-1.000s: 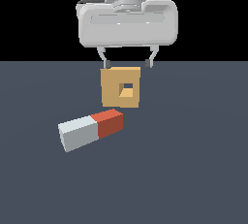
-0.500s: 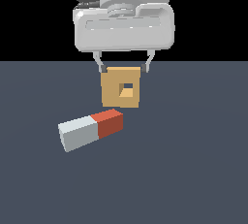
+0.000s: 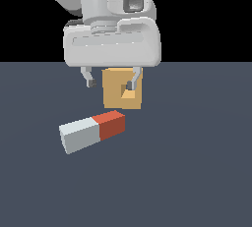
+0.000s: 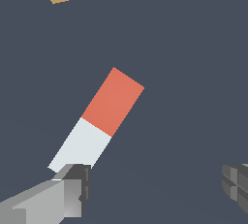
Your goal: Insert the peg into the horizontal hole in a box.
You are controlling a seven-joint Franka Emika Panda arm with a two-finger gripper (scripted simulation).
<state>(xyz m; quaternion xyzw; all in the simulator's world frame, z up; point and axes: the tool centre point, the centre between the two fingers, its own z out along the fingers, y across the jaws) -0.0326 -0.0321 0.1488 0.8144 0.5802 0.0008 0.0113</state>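
On the dark floor I saw the peg (image 3: 92, 131) lying flat, nearer the camera than the box (image 3: 122, 90) | gripper (image 3: 111, 81) hung above, jaws spread, holding nothing | hole (image 3: 129, 92) partly hidden by one finger.

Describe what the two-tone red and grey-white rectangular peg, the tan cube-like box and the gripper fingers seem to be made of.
Simulator renders, so material is a guess. The red and grey-white peg: flat, matte, untextured faces, like painted plastic or wood. The tan box: uniform matte tan, no grain, possibly wood or plastic. The gripper fingers: grey with soft shading and darker tips, suggesting metal or plastic with pads.
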